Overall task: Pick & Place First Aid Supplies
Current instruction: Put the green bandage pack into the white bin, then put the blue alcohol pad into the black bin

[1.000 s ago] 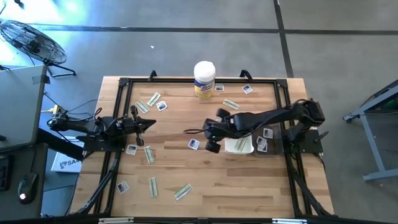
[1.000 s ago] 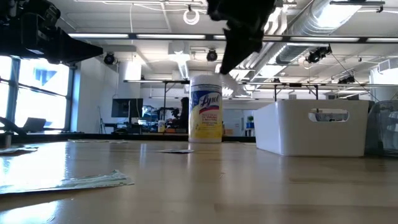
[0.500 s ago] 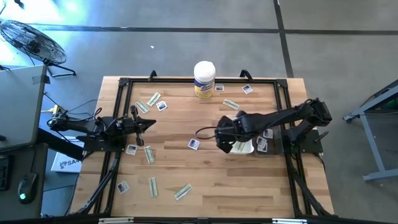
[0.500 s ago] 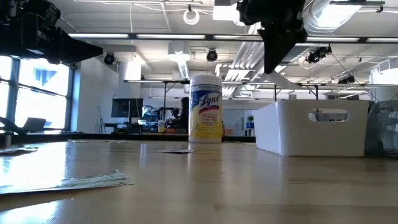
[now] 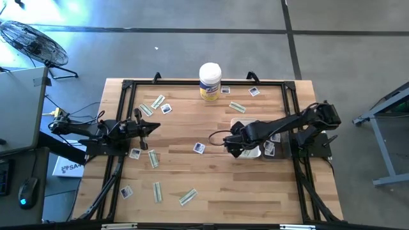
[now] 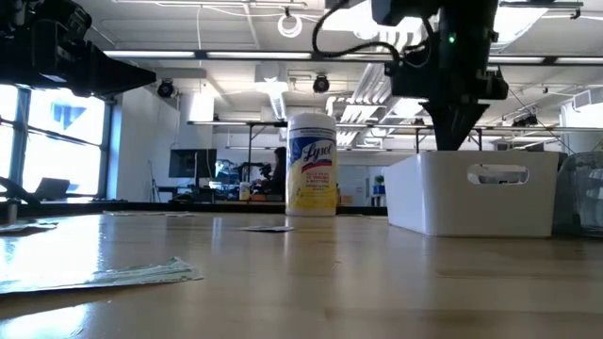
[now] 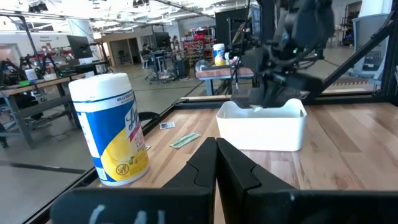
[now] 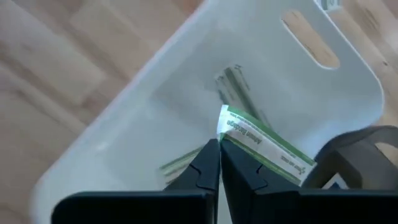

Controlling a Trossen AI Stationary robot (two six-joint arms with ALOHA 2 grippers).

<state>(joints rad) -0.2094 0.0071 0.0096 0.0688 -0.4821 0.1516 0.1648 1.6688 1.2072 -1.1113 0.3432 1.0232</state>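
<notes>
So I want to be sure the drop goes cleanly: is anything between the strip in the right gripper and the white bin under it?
Nothing visible is. The right gripper holds the green-white strip pinched at one end, directly above the open white bin. Only strips already lying in the bin are below it.

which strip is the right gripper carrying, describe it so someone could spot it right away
Find the white bin on the right side of the wooden table, with the right gripper above it. Its shut fingers pinch a green-and-white bandage strip by one end. Unlike the strips lying flat in the bin, this one hangs in the air.
</notes>
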